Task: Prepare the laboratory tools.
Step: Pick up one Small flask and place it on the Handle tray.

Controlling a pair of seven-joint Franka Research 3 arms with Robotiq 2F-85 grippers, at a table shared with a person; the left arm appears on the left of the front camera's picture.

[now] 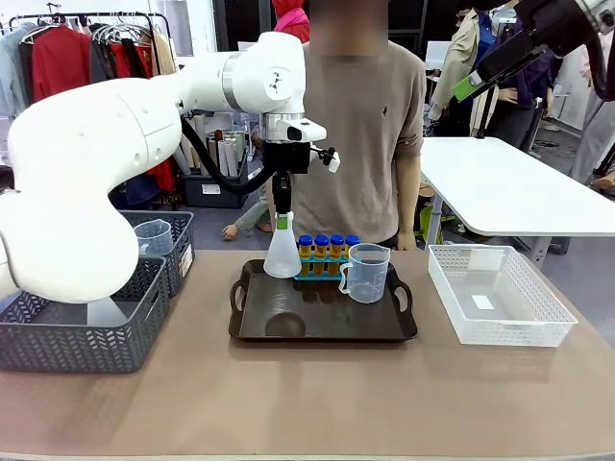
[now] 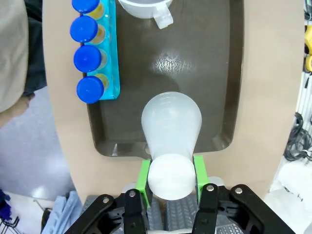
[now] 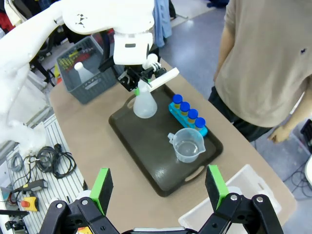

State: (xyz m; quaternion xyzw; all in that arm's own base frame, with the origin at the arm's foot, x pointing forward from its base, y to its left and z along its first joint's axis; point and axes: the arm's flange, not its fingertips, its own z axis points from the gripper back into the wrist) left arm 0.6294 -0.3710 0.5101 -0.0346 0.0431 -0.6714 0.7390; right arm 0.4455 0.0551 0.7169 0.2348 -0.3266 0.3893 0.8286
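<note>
My left gripper [image 1: 282, 219] is shut on the neck of the white translucent conical flask [image 1: 282, 254], which is held upright in the air above the left part of the dark brown tray [image 1: 323, 328]. Its base does not touch the tray floor. In the left wrist view the green pads [image 2: 144, 175] clamp the flask [image 2: 170, 126] from both sides. Several yellow-orange tubes with blue caps [image 1: 327, 247] stand in a blue rack at the tray's back, and the clear handled beaker [image 1: 366, 273] is in front of them. My right gripper [image 3: 159, 187] hangs high above the table, open and holding nothing.
A person stands at the far side behind the tray. Two grey baskets [image 1: 86, 327] at the left hold another beaker [image 1: 154, 236] and another flask [image 1: 106, 312]. A white basket [image 1: 500, 293] stands at the right. The table's front is bare.
</note>
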